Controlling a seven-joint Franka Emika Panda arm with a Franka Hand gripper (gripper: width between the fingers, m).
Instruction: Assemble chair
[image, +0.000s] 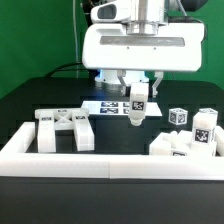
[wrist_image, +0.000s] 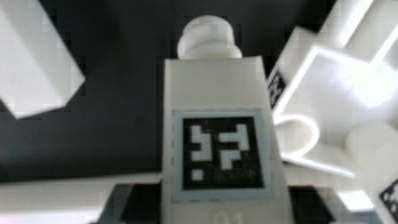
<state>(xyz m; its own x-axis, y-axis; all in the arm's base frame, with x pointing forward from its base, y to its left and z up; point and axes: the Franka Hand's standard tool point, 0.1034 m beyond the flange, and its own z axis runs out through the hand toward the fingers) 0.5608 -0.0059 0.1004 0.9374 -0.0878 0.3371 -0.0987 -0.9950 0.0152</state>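
The gripper (image: 137, 91) is clamped on a white tagged leg (image: 138, 106), its jaws pressed against the leg's upper end. The leg hangs upright with its long axis vertical and, in the wrist view, a rounded peg (wrist_image: 208, 40) pointing down toward the black table (image: 30, 100). It sits above the bare table, just on the exterior camera's side of the marker board (image: 108, 105). The cluster of chair parts (image: 185, 143) lies toward the exterior view's right and nearer the camera, so I judge the carry goes that way. The X-braced back panel (image: 65, 130) lies flat on the opposite side, well apart. The barrier wall (image: 100, 160) runs along the front, out of the path.
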